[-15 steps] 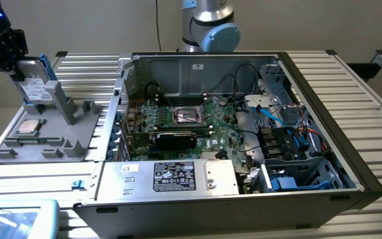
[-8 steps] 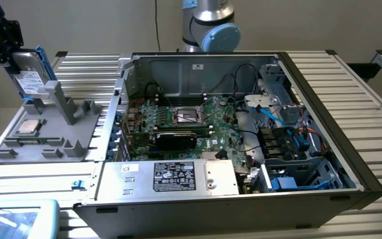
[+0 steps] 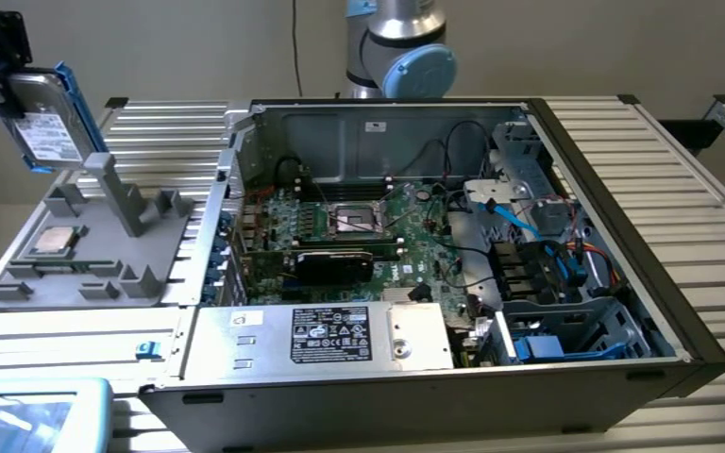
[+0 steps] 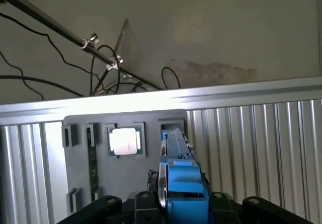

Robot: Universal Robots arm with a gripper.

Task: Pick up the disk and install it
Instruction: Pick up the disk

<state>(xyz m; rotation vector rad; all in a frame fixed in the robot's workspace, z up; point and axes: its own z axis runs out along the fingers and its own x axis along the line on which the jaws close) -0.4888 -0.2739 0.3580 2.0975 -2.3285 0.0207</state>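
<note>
The disk (image 3: 45, 121), a silver-grey drive with a white label in a bright blue carrier, hangs tilted in the air above the grey parts holder (image 3: 92, 269) at the exterior view's left. My black gripper (image 3: 12, 87) is shut on its upper end. In the wrist view the disk's blue carrier (image 4: 184, 179) stands edge-on between my gripper's jaws (image 4: 182, 204), just above the holder's tall slot (image 4: 170, 129). The open computer case (image 3: 615, 189) lies to the right of the holder in the exterior view, well apart from the disk.
A small square silver CPU chip (image 3: 53, 243) rests in the holder and appears in the wrist view too (image 4: 124, 141). Inside the case are the motherboard (image 3: 350, 222), a silver power supply (image 3: 337, 335) with a black label, and blue-railed drive bays (image 3: 564, 335). Loose cables (image 4: 105, 78) hang beyond the table.
</note>
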